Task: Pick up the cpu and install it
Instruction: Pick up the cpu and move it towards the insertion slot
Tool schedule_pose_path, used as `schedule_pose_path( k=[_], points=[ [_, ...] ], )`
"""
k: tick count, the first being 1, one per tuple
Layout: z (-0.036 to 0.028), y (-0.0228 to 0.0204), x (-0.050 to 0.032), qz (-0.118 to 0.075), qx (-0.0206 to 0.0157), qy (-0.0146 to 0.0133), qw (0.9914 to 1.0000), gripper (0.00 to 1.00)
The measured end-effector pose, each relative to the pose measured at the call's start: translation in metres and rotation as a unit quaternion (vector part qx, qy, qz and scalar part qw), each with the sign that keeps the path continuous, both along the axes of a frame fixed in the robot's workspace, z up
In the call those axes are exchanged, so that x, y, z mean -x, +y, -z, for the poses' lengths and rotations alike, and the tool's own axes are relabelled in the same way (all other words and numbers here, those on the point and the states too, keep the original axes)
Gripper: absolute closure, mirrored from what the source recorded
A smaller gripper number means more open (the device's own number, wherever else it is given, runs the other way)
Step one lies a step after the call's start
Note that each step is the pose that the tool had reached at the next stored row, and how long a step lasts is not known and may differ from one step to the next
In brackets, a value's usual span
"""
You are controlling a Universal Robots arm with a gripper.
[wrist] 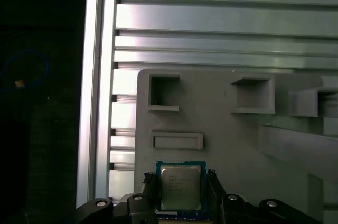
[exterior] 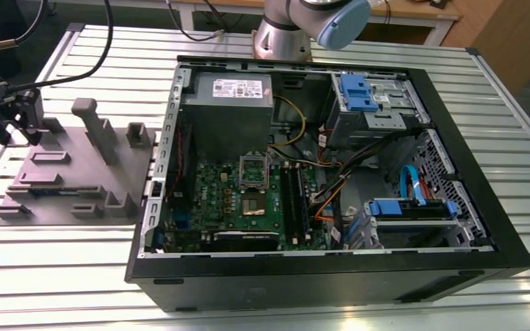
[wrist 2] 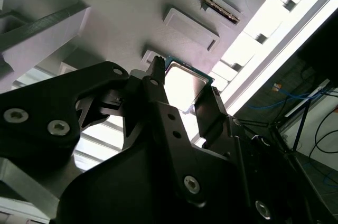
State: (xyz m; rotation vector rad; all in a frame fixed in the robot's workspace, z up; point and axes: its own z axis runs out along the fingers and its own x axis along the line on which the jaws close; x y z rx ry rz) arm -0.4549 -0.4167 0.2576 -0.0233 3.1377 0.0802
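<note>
Claw: the black two-fingered gripper [wrist: 180, 177] reaches down over the tray. Its fingers [wrist: 150, 182] sit against two opposite edges of the chip, so it appears to be pinching it.
Cpu: the small flat square cpu [wrist: 180, 188], shiny silver on top with a green rim, is held clear of the tray between the fingers. It is gripped by its sides, probably to keep the top and underside untouched.
Holder: the grey moulded plastic tray [wrist: 237, 145] keeps parts in fixed pockets. The chip is near the tray's edge.
Nearby: empty rectangular pockets [wrist: 165, 94] are beside the chip.
Destination: the open black computer case [exterior: 339, 289] is well apart on the ribbed aluminium table [exterior: 63, 276].
Obstacles: grey upright posts [exterior: 94, 127] on the tray and the case wall stand between.
</note>
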Motion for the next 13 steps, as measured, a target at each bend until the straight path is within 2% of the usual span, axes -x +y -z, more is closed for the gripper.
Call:
schedule_pose_path(
  k=[13],
  points=[
    [-0.0038,0.0000,0.0000,0.000,0.0000,0.0000,1.00000,0.53]
  ],
)
